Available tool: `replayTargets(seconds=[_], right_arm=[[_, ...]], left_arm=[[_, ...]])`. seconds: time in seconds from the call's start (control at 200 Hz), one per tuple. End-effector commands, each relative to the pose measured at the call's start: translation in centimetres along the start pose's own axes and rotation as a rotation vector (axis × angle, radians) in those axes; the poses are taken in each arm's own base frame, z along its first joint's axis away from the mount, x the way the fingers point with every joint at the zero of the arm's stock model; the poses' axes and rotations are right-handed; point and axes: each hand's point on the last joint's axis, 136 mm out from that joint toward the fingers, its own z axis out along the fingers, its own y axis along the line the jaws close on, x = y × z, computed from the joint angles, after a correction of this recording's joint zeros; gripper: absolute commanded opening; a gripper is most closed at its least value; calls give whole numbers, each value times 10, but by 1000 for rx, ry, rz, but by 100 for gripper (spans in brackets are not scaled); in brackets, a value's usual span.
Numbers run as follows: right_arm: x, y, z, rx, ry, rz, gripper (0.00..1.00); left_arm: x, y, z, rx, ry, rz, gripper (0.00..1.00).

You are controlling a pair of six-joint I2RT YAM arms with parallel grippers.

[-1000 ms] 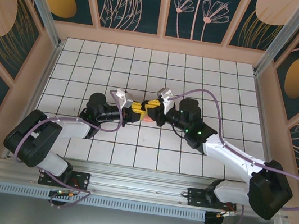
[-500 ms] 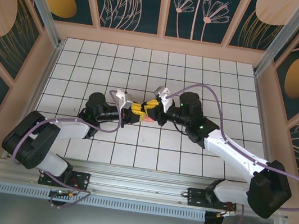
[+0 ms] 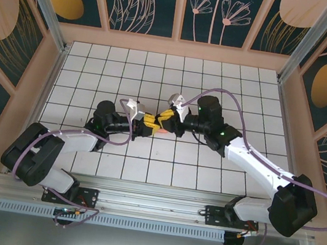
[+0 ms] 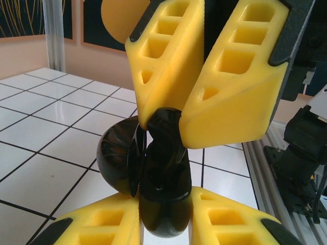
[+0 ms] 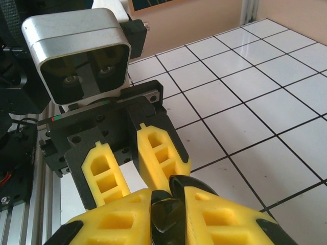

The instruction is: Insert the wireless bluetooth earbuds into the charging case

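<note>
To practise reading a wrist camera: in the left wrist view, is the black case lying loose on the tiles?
No: the black case is pinched by both the left gripper and the right gripper.

White tiled table with dark grid lines. Peach-framed walls carry dark teal floral panels. Aluminium rail along near edge.

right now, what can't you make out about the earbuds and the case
- earbuds: top view, hidden under the left gripper and right gripper; a pink speck peeks out
- black case: wrist views, yellow fingers and the bottom edge cover it; open or closed is unclear
</note>
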Motion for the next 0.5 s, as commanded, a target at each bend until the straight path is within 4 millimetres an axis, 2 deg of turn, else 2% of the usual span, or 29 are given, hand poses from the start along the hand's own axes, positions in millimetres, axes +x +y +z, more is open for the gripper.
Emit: replayTargets(seconds=[0.0, 0.325, 0.495], right_arm=[[17, -4, -3, 5, 75, 20, 20], [11, -4, -3, -1, 73, 17, 22], [6, -7, -4, 17, 65, 22, 26]], left_arm=[[-45, -20, 0, 85, -95, 146, 24], [-49, -23, -1, 93, -102, 148, 25], [-49, -22, -1, 87, -102, 147, 25]])
